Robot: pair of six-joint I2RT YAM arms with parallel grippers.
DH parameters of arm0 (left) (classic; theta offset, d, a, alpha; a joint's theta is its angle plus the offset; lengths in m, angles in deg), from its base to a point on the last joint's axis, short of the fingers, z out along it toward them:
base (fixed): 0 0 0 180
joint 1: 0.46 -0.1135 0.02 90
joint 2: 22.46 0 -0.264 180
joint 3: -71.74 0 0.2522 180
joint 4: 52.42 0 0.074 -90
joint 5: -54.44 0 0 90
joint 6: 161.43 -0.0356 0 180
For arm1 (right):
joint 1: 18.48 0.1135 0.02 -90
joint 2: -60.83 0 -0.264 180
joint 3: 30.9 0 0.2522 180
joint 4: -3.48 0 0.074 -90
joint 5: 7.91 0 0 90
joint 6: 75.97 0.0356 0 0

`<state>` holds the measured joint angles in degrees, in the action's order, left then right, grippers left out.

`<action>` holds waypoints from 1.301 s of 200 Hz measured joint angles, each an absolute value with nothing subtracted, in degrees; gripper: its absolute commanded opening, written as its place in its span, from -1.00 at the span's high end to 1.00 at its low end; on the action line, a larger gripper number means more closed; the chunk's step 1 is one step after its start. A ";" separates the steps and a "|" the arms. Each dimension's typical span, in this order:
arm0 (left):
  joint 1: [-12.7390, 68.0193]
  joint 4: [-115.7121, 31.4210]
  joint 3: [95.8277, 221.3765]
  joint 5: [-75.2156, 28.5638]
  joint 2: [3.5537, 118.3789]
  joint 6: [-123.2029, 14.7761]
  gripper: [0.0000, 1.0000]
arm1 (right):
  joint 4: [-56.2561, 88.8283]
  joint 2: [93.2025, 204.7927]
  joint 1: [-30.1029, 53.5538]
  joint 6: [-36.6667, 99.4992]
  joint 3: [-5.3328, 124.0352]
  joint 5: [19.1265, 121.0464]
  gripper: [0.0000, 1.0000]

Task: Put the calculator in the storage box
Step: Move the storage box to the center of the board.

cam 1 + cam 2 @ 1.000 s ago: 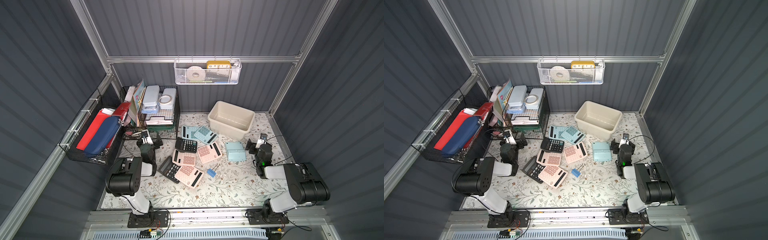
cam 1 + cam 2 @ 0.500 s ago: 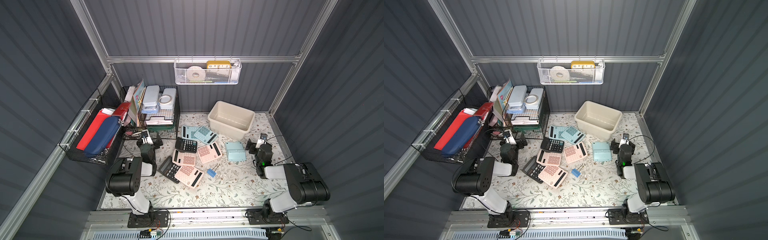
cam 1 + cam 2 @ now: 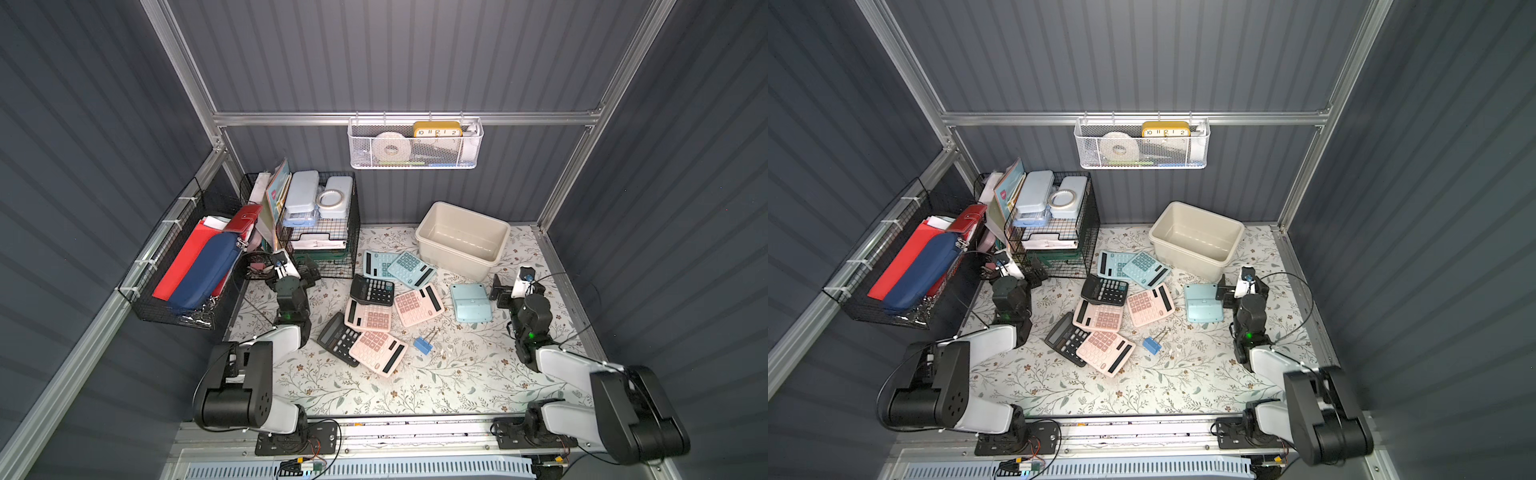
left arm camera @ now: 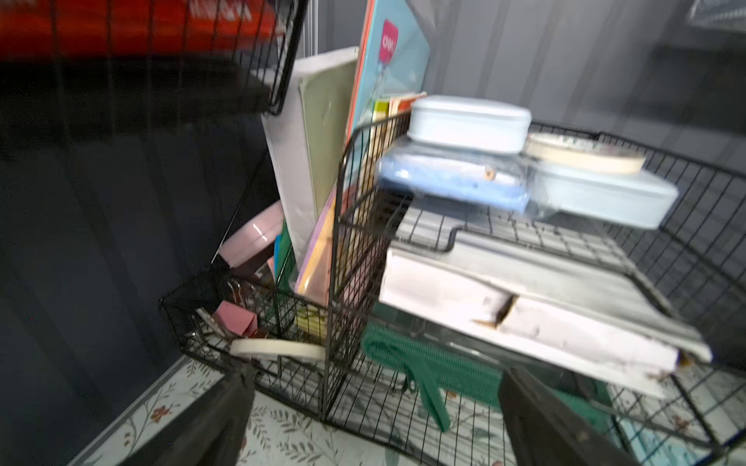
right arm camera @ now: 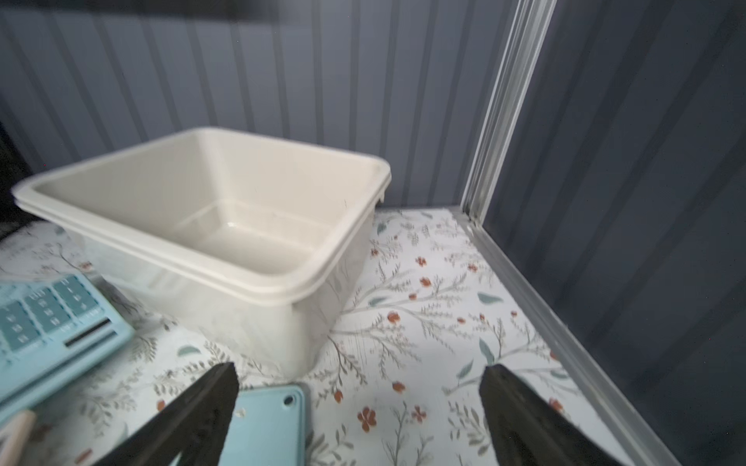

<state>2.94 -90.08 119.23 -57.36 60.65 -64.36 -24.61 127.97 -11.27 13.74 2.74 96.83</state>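
Note:
The cream storage box (image 3: 455, 261) (image 3: 1185, 262) (image 5: 189, 262) stands empty at the back right of the floral mat. Several calculators lie scattered mid-mat: pink ones (image 3: 377, 352), black ones (image 3: 372, 289) and blue ones (image 3: 411, 269). One blue calculator lies face down (image 3: 471, 302) (image 5: 266, 427) just in front of the box. My right gripper (image 3: 505, 286) (image 5: 359, 373) hovers open beside that calculator's far corner, facing the box, holding nothing. Over by the black wire rack's foot, my left gripper (image 3: 297, 268) (image 4: 377, 373) is open and empty.
The black wire rack (image 3: 328, 232) (image 4: 335, 250) holds cases, tape and papers at the back left. A black wire basket (image 3: 183, 307) with folders hangs on the left wall. A white mesh basket (image 3: 415, 156) hangs on the back wall. A blue binder clip (image 3: 422, 345) lies on the mat.

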 measured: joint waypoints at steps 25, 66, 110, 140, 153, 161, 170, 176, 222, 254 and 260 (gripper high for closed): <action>2.94 -80.33 125.00 -54.54 57.46 -60.58 -0.98 | -15.19 119.42 -11.23 18.22 8.60 98.53 -0.98; 3.01 -69.23 131.23 -42.36 51.91 -52.56 -0.98 | 6.63 118.39 -13.99 29.26 24.16 100.46 -0.98; 3.31 -60.14 133.88 -30.47 45.30 -45.89 -0.99 | 23.32 132.12 -25.77 39.59 42.13 86.45 -0.98; 3.31 -57.06 133.20 -22.47 39.82 -44.39 -0.98 | 30.82 142.92 -32.13 43.64 46.50 72.57 -0.98; 3.36 -56.49 132.04 -21.21 36.93 -42.16 -0.98 | 34.73 146.89 -32.65 44.36 48.97 69.27 -0.98; 3.36 -55.57 131.47 -21.53 35.51 -40.34 -0.98 | 36.29 148.45 -32.61 44.75 50.10 67.93 -0.98; 3.31 -54.39 130.86 -21.95 34.29 -38.03 -0.98 | 37.75 149.76 -32.48 45.32 51.20 66.84 -0.98; 3.27 -53.91 130.51 -21.91 33.90 -36.89 -0.98 | 38.78 150.48 -32.24 45.56 52.01 66.47 -0.98; 3.46 -52.09 129.99 -20.53 37.59 -33.57 -0.98 | 47.19 157.28 -29.48 45.23 61.71 69.09 -0.91; 6.81 -51.11 130.03 -20.44 39.69 -33.04 -0.98 | 51.67 160.64 -25.70 44.38 64.99 75.17 -0.88; 7.64 -50.72 130.07 -20.57 40.21 -33.04 -0.98 | 52.59 161.28 -24.76 44.16 65.73 76.72 -0.85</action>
